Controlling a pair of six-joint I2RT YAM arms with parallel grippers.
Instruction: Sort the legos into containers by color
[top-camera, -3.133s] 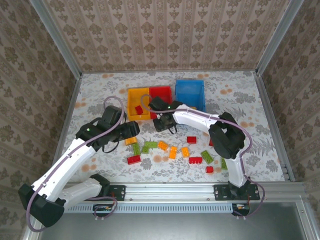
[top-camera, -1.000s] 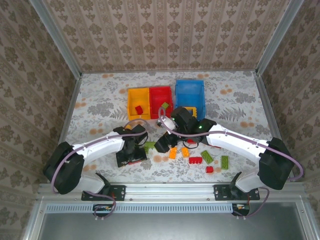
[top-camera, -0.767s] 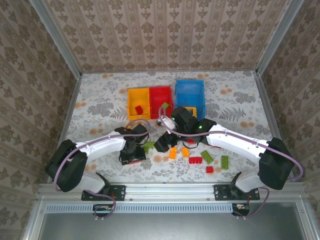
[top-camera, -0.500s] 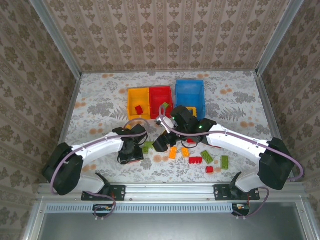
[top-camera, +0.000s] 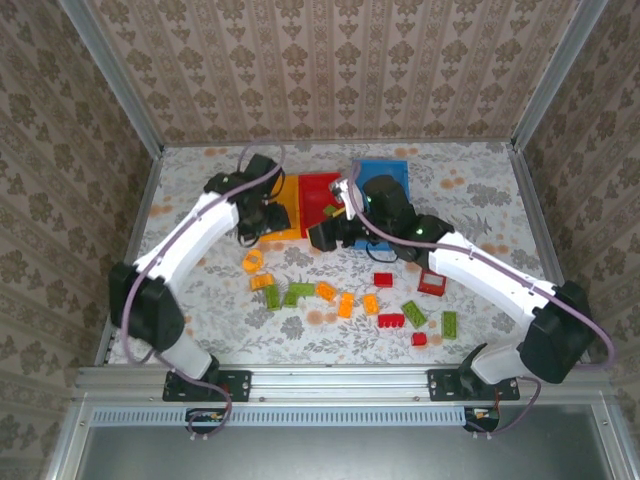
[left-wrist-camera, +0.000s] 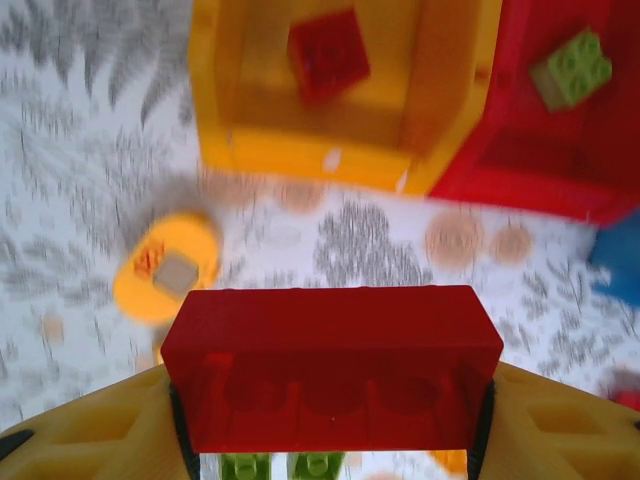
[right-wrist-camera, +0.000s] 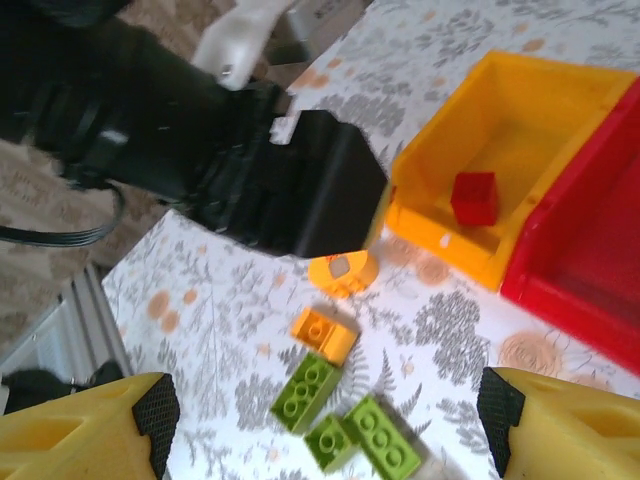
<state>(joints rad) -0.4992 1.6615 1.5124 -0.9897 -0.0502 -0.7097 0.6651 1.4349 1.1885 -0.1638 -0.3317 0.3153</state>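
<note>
Top view: the left gripper (top-camera: 262, 218) is hovering at the near-left part of the yellow bin (top-camera: 288, 225). The right gripper (top-camera: 325, 237) is sitting just right of that bin's near corner, in front of the red bin (top-camera: 322, 185), with the blue bin (top-camera: 392, 170) beyond. Loose legos (top-camera: 345, 300) are lying on the table (top-camera: 200, 180), nearer the arm bases than the yellow bin.

Left wrist view: the pads (left-wrist-camera: 70, 450) are clamping a long red brick (left-wrist-camera: 330, 365) by its ends, short of the yellow bin's near wall. A red cube (left-wrist-camera: 328, 55) is lying inside that bin and a green brick (left-wrist-camera: 570, 68) in the red bin beside it. An orange ring piece (left-wrist-camera: 168, 270) is sitting on the table just before the yellow bin.

Right wrist view: the fingers (right-wrist-camera: 90, 430) are standing wide apart, holding nothing, above green bricks (right-wrist-camera: 310, 392) in front of the yellow bin.

Risks, as judged:
- The grippers are working close together, so a simultaneous move could be knocking them together.
- An early release could be dropping the brick on the rim or the table.
- The bin colours are not matching their contents, so a wrong choice could be splitting the reds.
</note>
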